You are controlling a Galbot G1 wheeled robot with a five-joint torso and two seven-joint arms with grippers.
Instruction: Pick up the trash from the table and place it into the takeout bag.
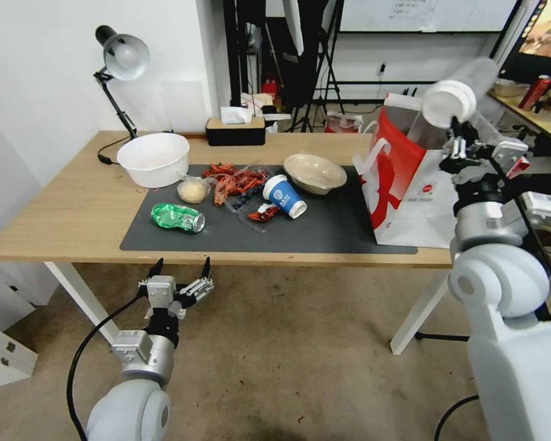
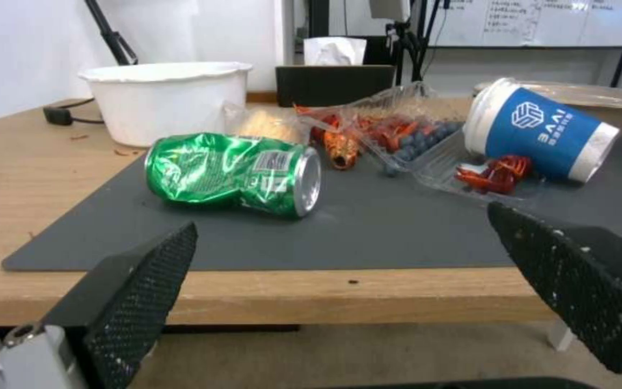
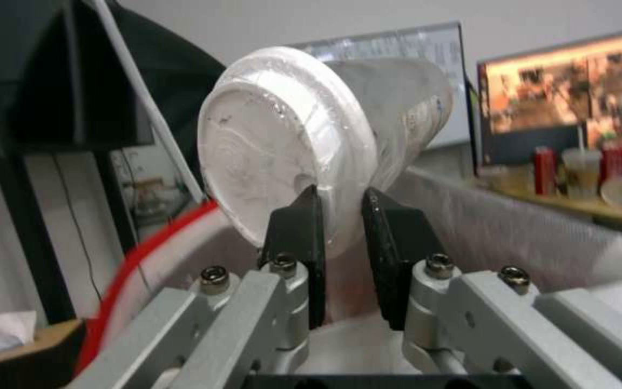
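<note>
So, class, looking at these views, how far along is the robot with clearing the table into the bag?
Nothing visibly sits in the takeout bag yet. In hand: the right end effector grips the clear plastic cup by its lid rim, above the bag's mouth. Left on the table: the crushed green can, blue paper cup, beige bowl and small tub. The left end effector waits open at the table's near edge.

Can (image 1: 178, 217) green, silver end. Paper cup (image 1: 284, 196) blue, white logo, white rim. Bowl (image 1: 315, 173) beige. Tub (image 1: 153, 158) white. Mat (image 1: 324, 229) dark grey on light-wood surface (image 1: 67, 208). Bag (image 1: 410, 184) white front, red side, small red logo. Clear cup (image 1: 462, 92), white lid. Left claw (image 1: 181, 264) pads black, mesh texture.
</note>
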